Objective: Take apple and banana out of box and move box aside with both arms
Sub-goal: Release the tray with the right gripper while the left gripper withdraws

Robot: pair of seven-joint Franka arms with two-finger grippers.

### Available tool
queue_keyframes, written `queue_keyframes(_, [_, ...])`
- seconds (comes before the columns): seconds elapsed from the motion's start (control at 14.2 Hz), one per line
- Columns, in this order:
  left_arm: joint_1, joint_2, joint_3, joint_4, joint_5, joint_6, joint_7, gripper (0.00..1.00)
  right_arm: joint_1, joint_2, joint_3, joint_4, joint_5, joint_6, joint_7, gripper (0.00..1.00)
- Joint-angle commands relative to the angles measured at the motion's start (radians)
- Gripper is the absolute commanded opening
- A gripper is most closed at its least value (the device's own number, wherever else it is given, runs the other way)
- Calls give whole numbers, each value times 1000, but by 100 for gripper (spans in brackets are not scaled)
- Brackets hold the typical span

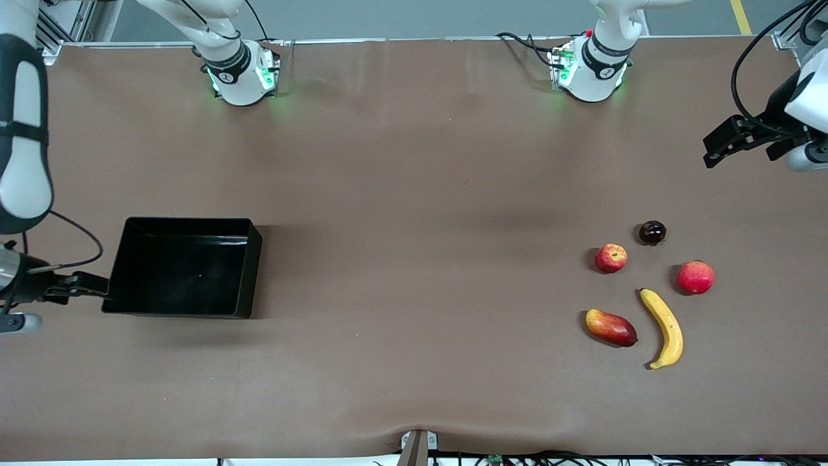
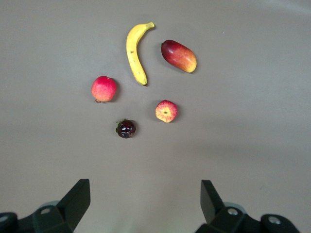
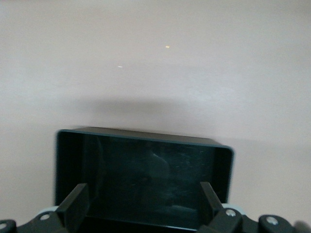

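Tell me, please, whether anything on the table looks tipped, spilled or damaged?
Nothing stands out. The black bin sits upright and empty, and the banana, apple and other fruits lie intact and apart on the table.

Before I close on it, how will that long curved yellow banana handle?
The long curved yellow banana lies flat on its side, so it probably won't roll. Its smooth skin may slip between fingers. Pushed at one end, the curve would likely make it pivot.

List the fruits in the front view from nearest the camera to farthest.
Long curved yellow banana → oval red-yellow mango (these two overlap in depth, the banana reaching nearest) → larger plain red round fruit → small red apple with yellowish patches → small dark round fruit.
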Motion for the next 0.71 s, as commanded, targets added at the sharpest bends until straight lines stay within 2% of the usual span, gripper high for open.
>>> queue_keyframes(0.0, [-5,-15,5,-10,-17,-4,13,100,67,-70,-6,-18,-22,-44,119,100])
queue_keyframes(0.21, [-5,-10,5,-12,-15,-4,13,100,130,-132,-8,-20,-22,-133,279,100])
queue_keyframes(0.42, [-6,-12,3,-10,-15,-8,13,100,147,-235,-5,-18,-22,-244,282,100])
queue_keyframes(0.63, [-5,-10,-32,-9,-17,-8,-8,100,149,-335,-3,-17,-22,-341,284,100])
